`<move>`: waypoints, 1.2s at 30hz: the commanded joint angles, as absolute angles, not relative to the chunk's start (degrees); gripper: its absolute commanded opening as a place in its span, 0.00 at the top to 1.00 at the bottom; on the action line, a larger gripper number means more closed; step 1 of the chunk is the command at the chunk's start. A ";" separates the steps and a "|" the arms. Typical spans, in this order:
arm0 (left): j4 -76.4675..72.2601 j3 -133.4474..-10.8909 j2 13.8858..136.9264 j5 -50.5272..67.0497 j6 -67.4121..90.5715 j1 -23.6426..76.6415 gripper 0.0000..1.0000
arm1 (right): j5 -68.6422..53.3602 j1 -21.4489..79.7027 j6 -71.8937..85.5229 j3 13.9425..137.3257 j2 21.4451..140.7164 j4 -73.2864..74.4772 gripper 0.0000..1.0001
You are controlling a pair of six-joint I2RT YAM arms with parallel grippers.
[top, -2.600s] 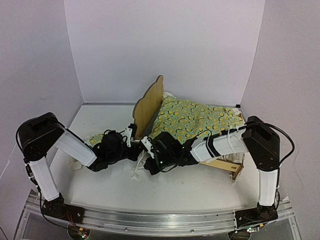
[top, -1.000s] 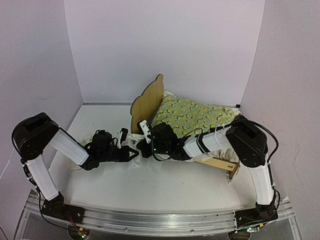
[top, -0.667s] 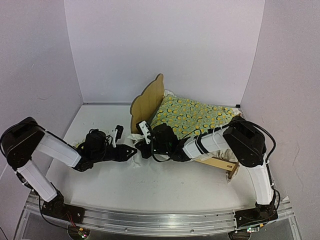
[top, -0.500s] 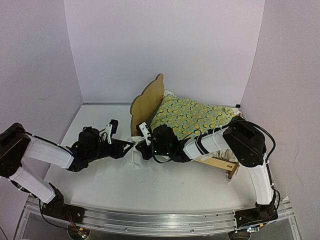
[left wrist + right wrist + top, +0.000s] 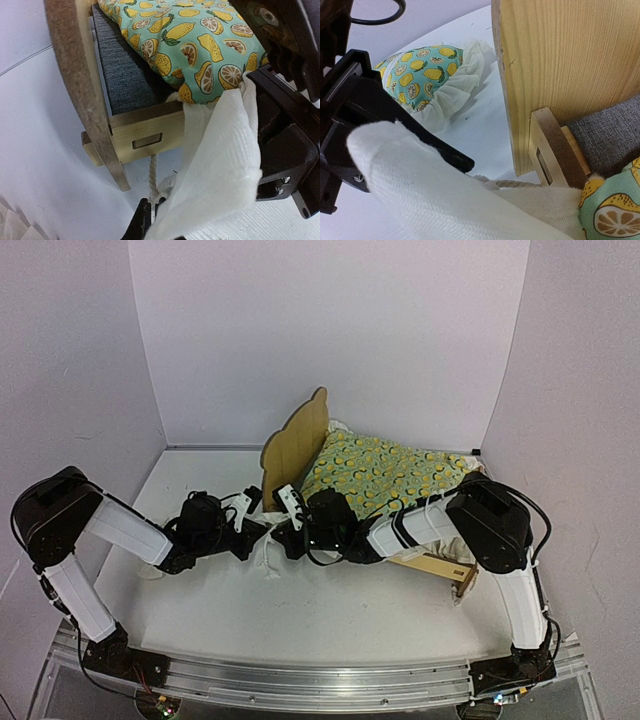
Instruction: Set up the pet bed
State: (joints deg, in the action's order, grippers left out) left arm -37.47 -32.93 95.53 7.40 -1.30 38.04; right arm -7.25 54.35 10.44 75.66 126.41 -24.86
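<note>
— What colours are on the quilt (image 5: 385, 472)?
— Teal-green, printed with yellow lemons and orange slices, and edged in white. The pillow (image 5: 422, 75) has the same print and a white ruffle.
— And the pet bed (image 5: 295, 445)?
— Pale grained plywood. Its base panel (image 5: 122, 75) is flecked dark grey.
— The table (image 5: 300, 610)?
— White.

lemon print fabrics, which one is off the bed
The small ruffled pillow: it lies on the table outside the pet bed headboard, while the bigger quilt is spread over the bed.

lemon-print quilt (image 5: 385, 472), small matching ruffled pillow (image 5: 427, 75), white table (image 5: 320, 615)
</note>
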 commanded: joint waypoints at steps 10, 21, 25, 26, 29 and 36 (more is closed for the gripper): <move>-40.25 -36.05 97.19 14.25 -9.87 37.85 0.88 | -6.65 52.52 9.49 76.38 124.55 -24.86 1.00; -39.31 -39.80 100.18 16.04 -11.93 37.86 0.87 | -0.01 52.49 6.35 76.47 123.30 -23.29 1.00; -37.91 -40.75 100.14 16.54 -13.26 37.84 0.86 | 2.19 52.54 1.44 76.87 123.23 -22.68 1.00; -37.64 -40.93 100.03 16.67 -13.47 37.66 0.86 | 2.74 52.56 0.58 76.87 123.08 -22.63 1.00; -36.59 -41.80 100.55 16.96 -13.76 37.08 0.86 | 3.80 52.57 -4.23 77.00 122.62 -22.68 1.00; -35.83 -42.38 99.45 15.78 -8.40 34.53 0.81 | 8.49 53.06 -11.42 78.89 122.51 -20.74 1.00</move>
State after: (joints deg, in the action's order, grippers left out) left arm -35.48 -40.93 100.75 15.42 -11.86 36.62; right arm 2.24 54.02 -5.19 75.81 126.32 -19.94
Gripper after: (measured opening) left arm 0.159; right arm 0.023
